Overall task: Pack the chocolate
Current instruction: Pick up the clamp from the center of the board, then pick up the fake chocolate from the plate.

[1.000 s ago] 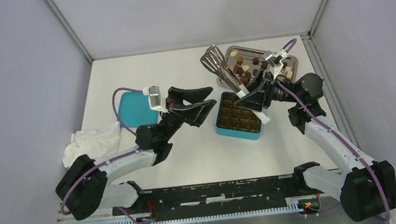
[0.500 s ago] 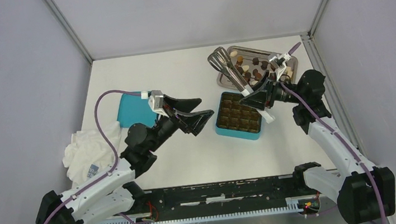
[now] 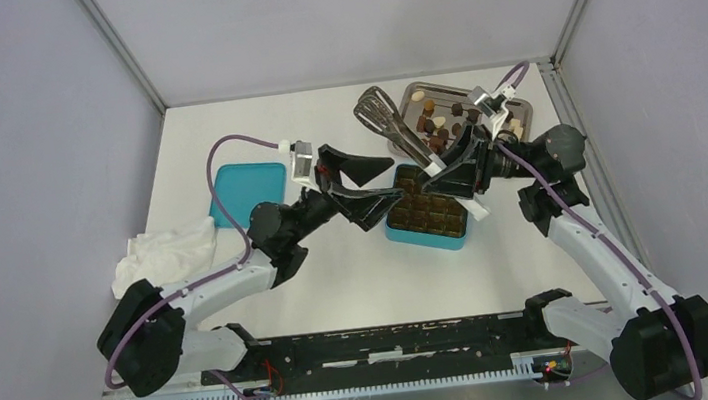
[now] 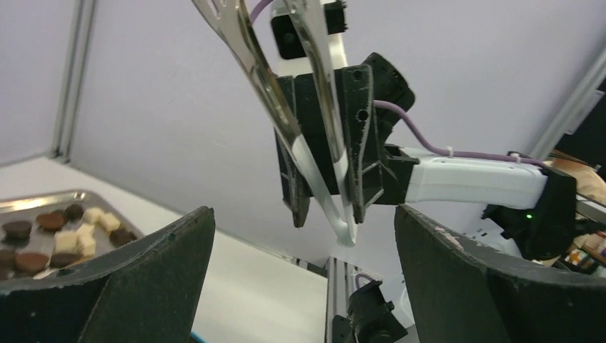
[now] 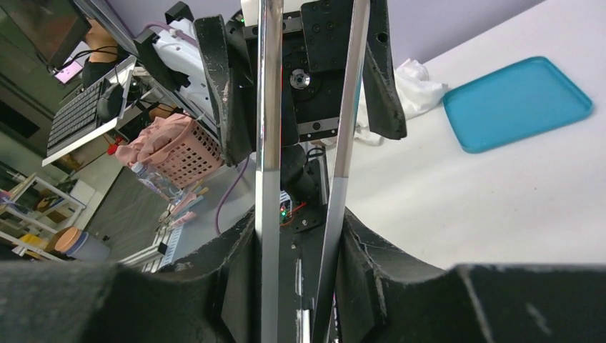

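Observation:
The chocolate [image 3: 442, 124] lies as small brown and cream pieces in a metal tray [image 3: 518, 99] at the back right; it also shows in the left wrist view [image 4: 53, 232]. The teal box [image 3: 422, 233] with its brown gridded insert sits in front of the tray. My right gripper [image 3: 439, 168] is shut on the long metal tweezers [image 3: 391, 120], held above the box's far edge; the right wrist view shows the tweezers [image 5: 268, 143] between my right gripper [image 5: 300, 221]. My left gripper [image 3: 393, 178] is open and empty at the box's left edge, facing the tweezers [image 4: 314, 107]; its jaws [image 4: 304, 214] stand wide apart.
A teal lid [image 3: 250, 192] lies left of the box, also in the right wrist view [image 5: 518, 103]. A crumpled white cloth [image 3: 165, 252] lies at the left edge. Grey walls and metal rails enclose the white table [image 3: 338, 272].
My left gripper has opened wider at the box's left edge. The right gripper keeps its hold; the tweezers' head has shifted slightly left.

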Robot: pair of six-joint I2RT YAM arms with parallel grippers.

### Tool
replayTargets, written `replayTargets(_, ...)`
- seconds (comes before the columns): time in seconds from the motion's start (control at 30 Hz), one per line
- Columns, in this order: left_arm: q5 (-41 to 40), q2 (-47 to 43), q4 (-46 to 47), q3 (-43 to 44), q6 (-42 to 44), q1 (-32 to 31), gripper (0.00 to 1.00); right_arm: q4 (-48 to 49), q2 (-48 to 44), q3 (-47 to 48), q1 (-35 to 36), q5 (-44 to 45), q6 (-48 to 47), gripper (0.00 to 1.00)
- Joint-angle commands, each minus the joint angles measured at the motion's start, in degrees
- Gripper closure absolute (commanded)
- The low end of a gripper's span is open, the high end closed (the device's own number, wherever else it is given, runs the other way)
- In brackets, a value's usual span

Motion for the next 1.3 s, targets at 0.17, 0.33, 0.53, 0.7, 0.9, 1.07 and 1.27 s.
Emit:
replayTargets(0.17,3.88,6.17,25.7,3.2,-3.24,0.21,0.0,11.41,0.21,4.63,1.04,-1.36,8.25,0.8)
replayTargets(0.33,4.8,11.44,28.56,8.23,-5.32,0.11,0.0,13.5,0.6,4.89,1.8,-1.54,10.1,0.79)
replayTargets(0.53,5.73,15.56,31.56,12.46,-6.28,-0.55,0.02,13.53,0.55,4.04,2.38,-1.44,9.58,0.79)
replayTargets(0.7,7.26,18.55,34.75,14.93,-8.75,-0.8,0.09,13.41,0.95,4.1,2.64,-1.45,9.49,0.79)
replayTargets(0.9,8.63,19.25,34.77,17.1,-9.03,-0.93,0.13,12.82,0.86,3.61,2.83,-1.36,8.75,0.79)
replayTargets(1.07,9.93,19.01,34.76,18.35,-9.6,-1.08,0.18,10.78,0.88,3.58,2.86,-1.43,7.18,0.79)
replayTargets(1.27,11.29,19.47,34.76,20.39,-11.87,-1.12,0.39,9.45,0.91,3.43,2.88,-1.39,6.12,0.79)
